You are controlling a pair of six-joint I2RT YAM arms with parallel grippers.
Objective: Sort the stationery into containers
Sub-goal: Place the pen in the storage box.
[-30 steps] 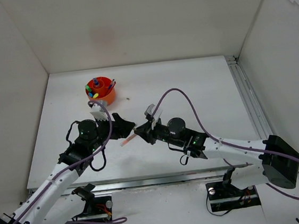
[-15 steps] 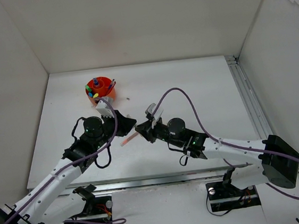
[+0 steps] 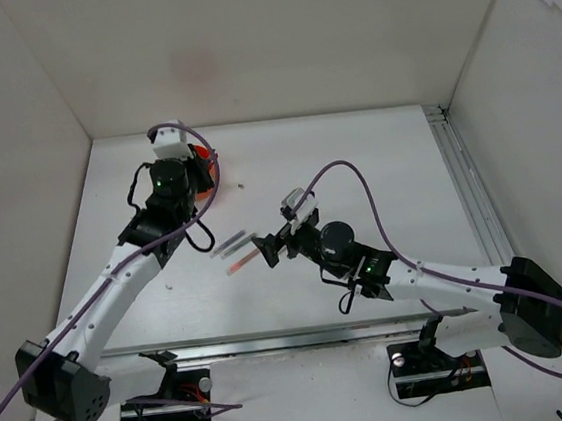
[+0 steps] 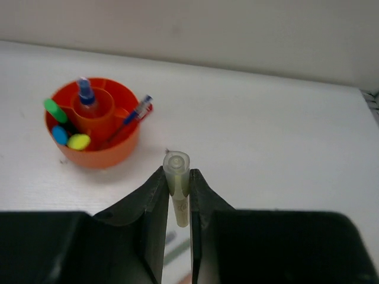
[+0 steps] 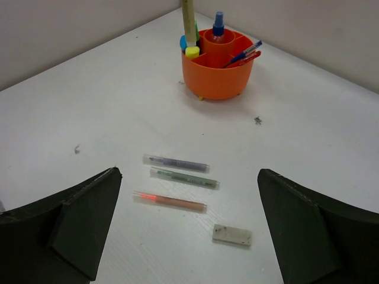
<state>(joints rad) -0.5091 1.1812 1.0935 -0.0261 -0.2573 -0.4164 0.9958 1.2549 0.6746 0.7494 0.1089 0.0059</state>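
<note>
The orange organizer (image 4: 95,133) holds a blue-capped tube, highlighters with green, blue and yellow caps, and blue and red pens. My left gripper (image 4: 177,188) is shut on the upper end of a pale yellow-green pen (image 4: 177,177). That pen (image 5: 188,21) hangs upright close beside the organizer (image 5: 219,74). In the top view my left arm covers most of the organizer (image 3: 206,170). My right gripper (image 5: 189,173) stands wide open and empty over a purple pen (image 5: 176,163), a green pen (image 5: 185,177), a red pen (image 5: 170,202) and a beige eraser (image 5: 232,234) on the table.
White walls close in the table on the left, back and right. A metal rail (image 3: 469,201) runs along the right edge. The right gripper (image 3: 263,251) hovers mid-table beside the loose pens (image 3: 236,255). Small dark specks mark the table near the organizer.
My left gripper closed on the pale pen and swung back-left from mid-table to the organizer. My right gripper went from shut to wide open and stayed roughly in place.
</note>
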